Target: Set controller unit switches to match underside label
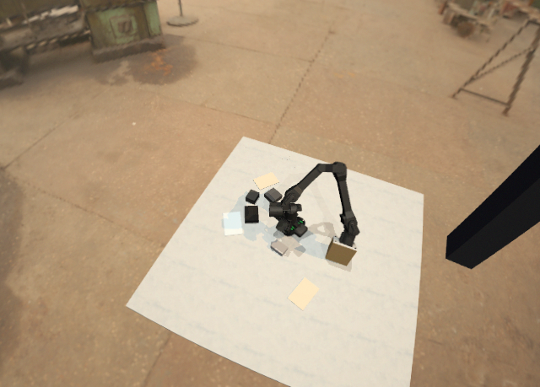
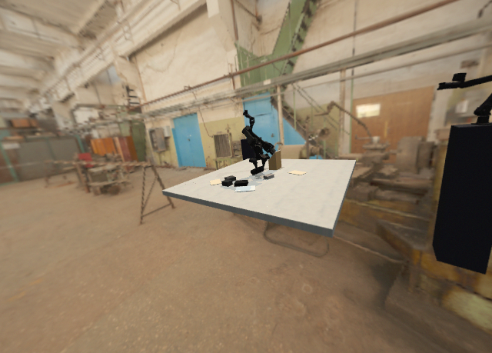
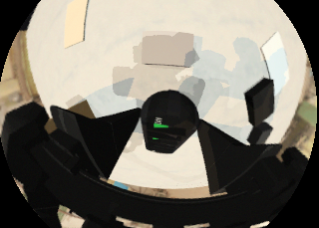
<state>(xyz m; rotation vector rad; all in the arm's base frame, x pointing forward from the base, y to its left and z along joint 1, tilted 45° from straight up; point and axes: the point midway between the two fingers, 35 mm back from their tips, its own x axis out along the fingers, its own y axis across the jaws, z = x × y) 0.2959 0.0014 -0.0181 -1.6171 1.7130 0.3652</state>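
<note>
The dark grey controller unit (image 1: 292, 228) (image 2: 257, 170) (image 3: 169, 105) is tilted and held a little above the bench (image 1: 370, 304) (image 2: 301, 198). A few green switch ends show on it in the top view and the wrist view; most switches are too small or too oblique to read. Its underside label is not visible. My gripper (image 1: 292, 226) (image 3: 169, 116) is shut on the unit, with one fingertip against each side. In the exterior view the fingers are too small to make out well.
A grey block (image 1: 278, 247) (image 2: 268, 176) (image 3: 166, 49) lies close by. Several dark blocks, one of them black (image 1: 251, 213) (image 2: 241, 182), lie on the other side. A tan upright box (image 1: 341, 252) (image 2: 274, 161) stands by the arm's base. Flat cards, two of them tan (image 1: 303, 292) (image 2: 297, 172), lie around.
</note>
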